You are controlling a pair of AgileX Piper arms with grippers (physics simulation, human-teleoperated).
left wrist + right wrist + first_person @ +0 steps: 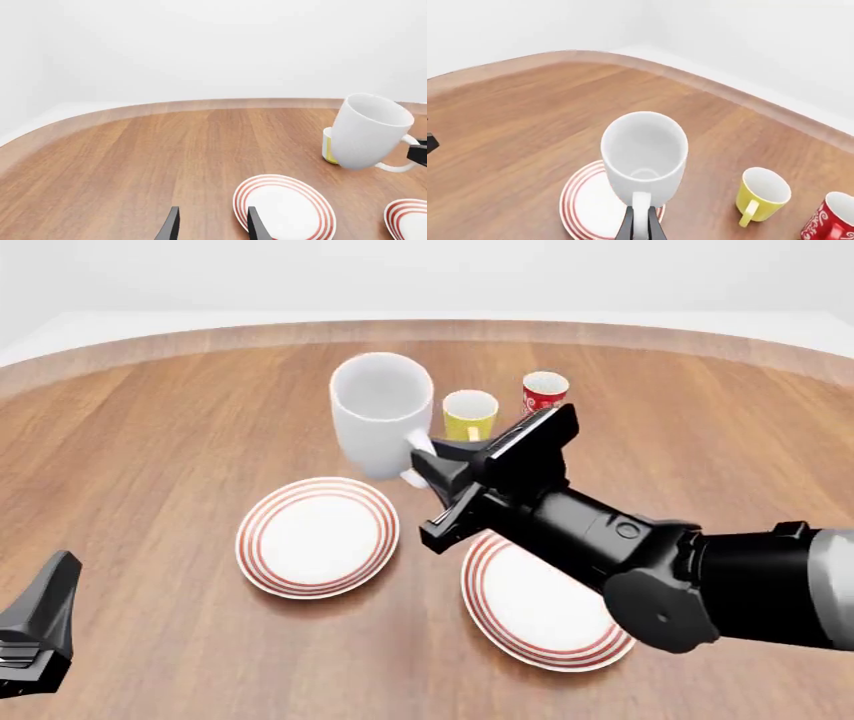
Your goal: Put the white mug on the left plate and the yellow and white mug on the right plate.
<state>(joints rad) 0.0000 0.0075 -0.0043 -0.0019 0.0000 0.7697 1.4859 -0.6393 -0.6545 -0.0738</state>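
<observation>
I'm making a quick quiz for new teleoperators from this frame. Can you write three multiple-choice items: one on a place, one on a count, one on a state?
1. Where is the white mug?
A. lying on the right plate
B. held up in the air above the table
C. standing beside the left gripper

2. How many mugs are in the front view?
A. two
B. three
C. four

3. How is the right gripper?
A. shut on the white mug's handle
B. open above a plate
C. shut on the yellow and white mug

Answers:
1 B: the left wrist view shows it tilted and clear of the wood, near the left plate.
2 B: white, the yellow and white mug, and the red mug.
3 A: the right wrist view shows its fingers pinching the handle.
</observation>
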